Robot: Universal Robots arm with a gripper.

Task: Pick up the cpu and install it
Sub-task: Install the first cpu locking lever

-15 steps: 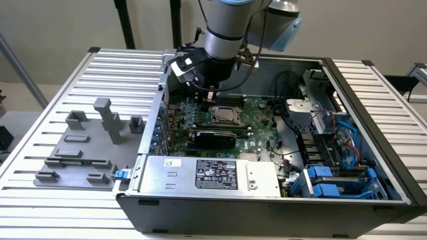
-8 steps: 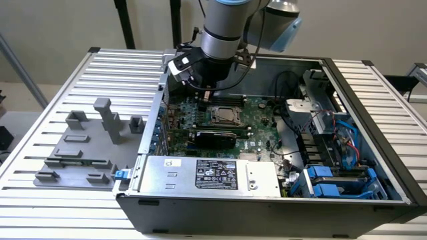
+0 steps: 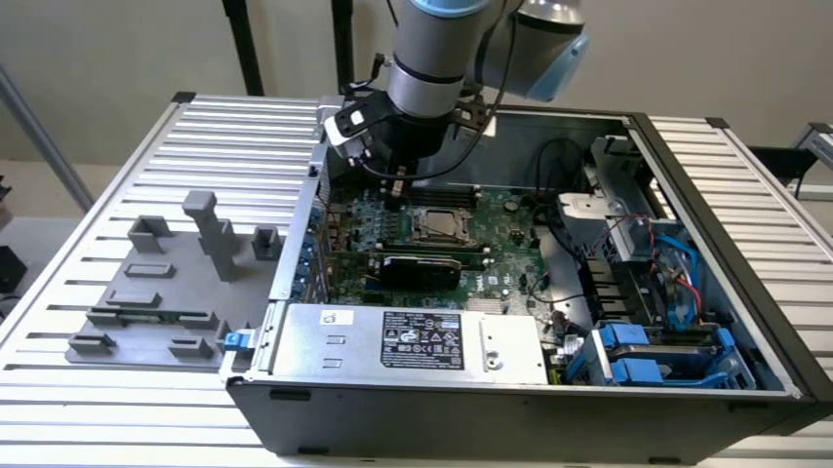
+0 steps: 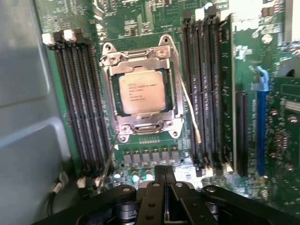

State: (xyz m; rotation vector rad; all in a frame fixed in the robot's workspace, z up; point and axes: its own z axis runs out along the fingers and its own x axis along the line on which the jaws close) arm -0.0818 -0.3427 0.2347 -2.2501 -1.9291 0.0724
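Observation:
The cpu (image 4: pixel 141 90), a small square chip with a silvery top and printed text, lies flat inside the metal socket frame (image 4: pixel 140 129) of the green motherboard (image 4: pixel 140 18). In the exterior view the cpu (image 3: pixel 440 222) sits near the middle of the board inside the open computer case (image 3: pixel 729 253). My gripper (image 4: pixel 164 169) hangs above the board a short way off the socket, its dark fingers (image 4: pixel 158 187) pressed together with nothing between them. In the exterior view the gripper (image 3: pixel 405 181) hovers just left of the socket, clear of the chip.
Black memory slots (image 4: pixel 77 93) flank the socket on both sides. A thin socket lever (image 4: pixel 190 108) runs beside the frame. The power supply (image 3: pixel 404 341) fills the case front, with blue drive bays (image 3: pixel 651 356) and cables at the exterior view's right. Grey fixture blocks (image 3: pixel 156 292) stand on the slatted table.

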